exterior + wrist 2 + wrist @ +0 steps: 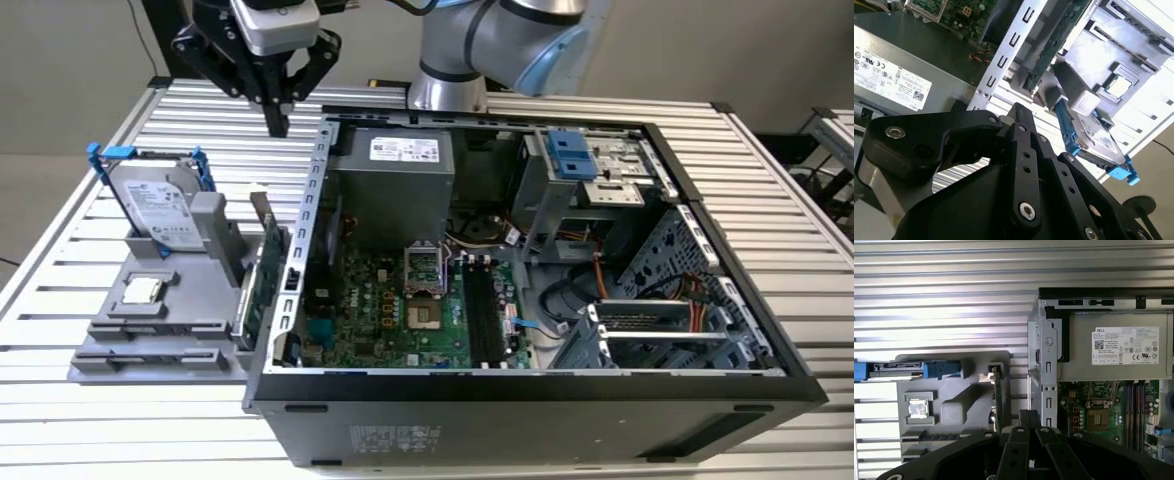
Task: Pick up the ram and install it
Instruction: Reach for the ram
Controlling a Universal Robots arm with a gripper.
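My gripper (276, 122) hangs high over the slatted table, at the exterior view's left of the open computer case (534, 385) and behind the grey parts holder (214, 250). Its black fingers (1029, 422) are pressed together with nothing between them. A thin dark strip that looks like the ram (939, 436) lies in a slot of the holder, past the small square chip (918, 408). The motherboard (387, 310) with its black memory slots (481, 310) lies in the case. My gripper is well clear of the ram.
The holder also carries a silver hard drive with blue rails (154, 205) and a large green card (271, 262) standing on edge by the case wall. A grey power supply (394, 175) and drive cages (587, 165) fill the back of the case. Bare slats surround the case.
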